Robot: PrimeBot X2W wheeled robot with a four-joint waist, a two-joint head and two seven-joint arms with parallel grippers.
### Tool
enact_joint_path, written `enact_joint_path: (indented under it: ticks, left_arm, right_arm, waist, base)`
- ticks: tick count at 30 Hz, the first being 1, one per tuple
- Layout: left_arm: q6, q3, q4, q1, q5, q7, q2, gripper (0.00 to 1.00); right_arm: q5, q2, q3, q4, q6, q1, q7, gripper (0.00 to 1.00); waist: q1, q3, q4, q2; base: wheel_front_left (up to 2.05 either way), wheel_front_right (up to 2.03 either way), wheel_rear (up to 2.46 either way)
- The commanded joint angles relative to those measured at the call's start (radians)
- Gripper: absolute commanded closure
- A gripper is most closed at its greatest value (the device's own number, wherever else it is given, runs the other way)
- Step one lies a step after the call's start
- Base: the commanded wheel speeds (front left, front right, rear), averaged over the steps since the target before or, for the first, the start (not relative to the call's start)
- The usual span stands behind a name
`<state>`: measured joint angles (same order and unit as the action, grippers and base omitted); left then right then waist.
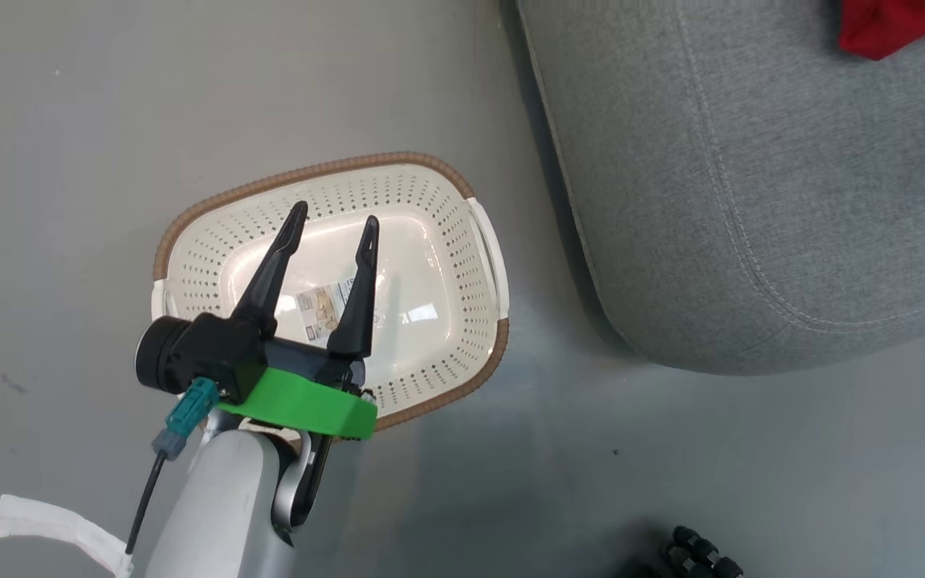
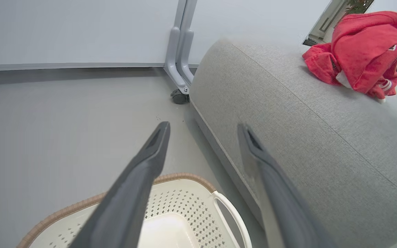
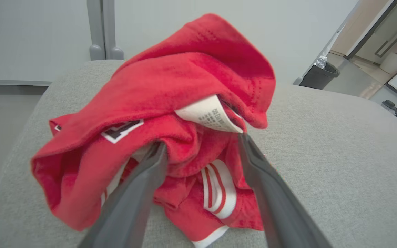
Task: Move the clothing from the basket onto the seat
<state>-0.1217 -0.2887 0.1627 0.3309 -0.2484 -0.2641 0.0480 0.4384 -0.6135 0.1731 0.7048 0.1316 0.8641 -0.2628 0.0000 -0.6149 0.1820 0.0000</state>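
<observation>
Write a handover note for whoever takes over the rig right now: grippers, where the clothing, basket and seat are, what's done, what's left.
Left gripper: open, holding nothing, over the basket.
Right gripper: open, fingers spread, the clothing bunched against their tips.
Clothing: heaped on the seat, which stands beside the basket.
Done: the clothing lies on the seat; the basket floor shows its sticker and no garment.
Left: back the right gripper clear of the fabric; probably nothing more to move.
</observation>
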Motion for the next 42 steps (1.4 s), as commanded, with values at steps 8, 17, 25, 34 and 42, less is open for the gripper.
enact_joint_path:
  ticks: [8, 17, 25, 34, 42]
  left_arm:
    - [-0.001, 0.039, 0.002, -0.072, -0.035, 0.0, 0.005, 0.0]
    - [0.001, 0.092, -0.018, -0.156, -0.084, 0.0, 0.005, 0.0]
    - [0.002, 0.134, -0.038, -0.236, -0.118, 0.0, 0.005, 0.0]
    - [0.018, 0.176, -0.046, -0.323, -0.148, 0.0, 0.005, 0.0]
    - [0.017, 0.189, -0.036, -0.361, -0.148, 0.0, 0.004, 0.0]
  right_arm:
    - [-0.012, -0.014, -0.016, -0.127, -0.002, -0.115, -0.003, 0.0]
    - [-0.073, 0.031, -0.069, -0.379, -0.002, -0.243, -0.003, 0.0]
    - [-0.071, 0.127, -0.054, -0.572, -0.002, -0.357, -0.003, 0.0]
    - [-0.111, 0.228, -0.069, -0.654, -0.002, -0.549, -0.003, 0.0]
    - [-0.151, 0.311, -0.055, -0.68, -0.002, -0.7, -0.003, 0.0]
  waist:
    - [0.0, 0.199, 0.057, 0.0]
    - [0.0, 0.36, 0.051, 0.0]
    - [0.0, 0.469, 0.0, 0.0]
    - [0.0, 0.577, -0.108, 0.0]
    - [0.0, 0.621, -0.187, 0.0]
  base:
    - [0.0, 0.0, 0.0]
    - [0.0, 0.0, 0.0]
    - [0.0, 0.0, 0.0]
    - [0.0, 0.0, 0.0]
    - [0.0, 0.0, 0.0]
